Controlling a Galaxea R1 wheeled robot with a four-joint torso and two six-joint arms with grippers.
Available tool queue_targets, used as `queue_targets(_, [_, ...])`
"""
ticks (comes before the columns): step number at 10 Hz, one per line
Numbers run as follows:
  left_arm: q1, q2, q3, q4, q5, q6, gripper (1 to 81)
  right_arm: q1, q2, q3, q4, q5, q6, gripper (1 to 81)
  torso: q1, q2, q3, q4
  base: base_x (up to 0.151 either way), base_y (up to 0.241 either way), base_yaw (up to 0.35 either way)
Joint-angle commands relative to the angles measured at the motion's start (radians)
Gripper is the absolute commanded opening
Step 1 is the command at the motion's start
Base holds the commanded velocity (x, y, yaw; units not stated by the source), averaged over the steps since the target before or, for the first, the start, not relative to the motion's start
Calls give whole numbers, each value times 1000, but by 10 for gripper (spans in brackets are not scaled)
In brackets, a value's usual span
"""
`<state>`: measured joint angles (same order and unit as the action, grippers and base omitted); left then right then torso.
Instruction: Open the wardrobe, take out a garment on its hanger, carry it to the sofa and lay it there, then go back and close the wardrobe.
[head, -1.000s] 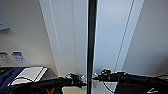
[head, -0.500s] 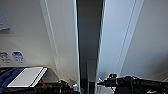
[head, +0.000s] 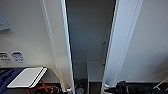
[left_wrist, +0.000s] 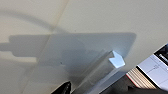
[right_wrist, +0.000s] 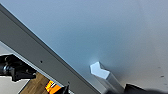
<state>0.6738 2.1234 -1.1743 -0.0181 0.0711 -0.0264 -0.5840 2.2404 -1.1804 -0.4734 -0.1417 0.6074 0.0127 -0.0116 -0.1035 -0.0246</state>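
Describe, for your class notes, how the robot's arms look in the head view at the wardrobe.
The right arm is black and bulky, built of knobbly jointed parts, with a thin pale rod crossing near it. The left arm shows black parts. No markings can be read on either.

Blue-printed labels on wall left of wardrobe: print illegible.

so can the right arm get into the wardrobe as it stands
Probably yes. Both doors are swung apart, leaving a wide dark gap into the wardrobe, and the right arm sits low beside the right door with nothing visibly across the opening.
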Motion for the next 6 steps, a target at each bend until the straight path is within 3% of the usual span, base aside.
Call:
queue_targets(1, [60, -161, 149, -39, 121, 6, 811, 5, -77, 179, -22, 19, 29, 811, 0, 0, 0, 0, 0, 0, 0])
queue_targets(2, [89, -198, 163, -39, 110, 6, 811, -7, -120, 202, -27, 30, 29, 811, 0, 0, 0, 0, 0, 0, 0])
queue_targets(6, [242, -396, 131, -48, -57, 16, 811, -26, -442, 265, -22, 21, 37, 811, 0, 0, 1, 0, 0, 0, 0])
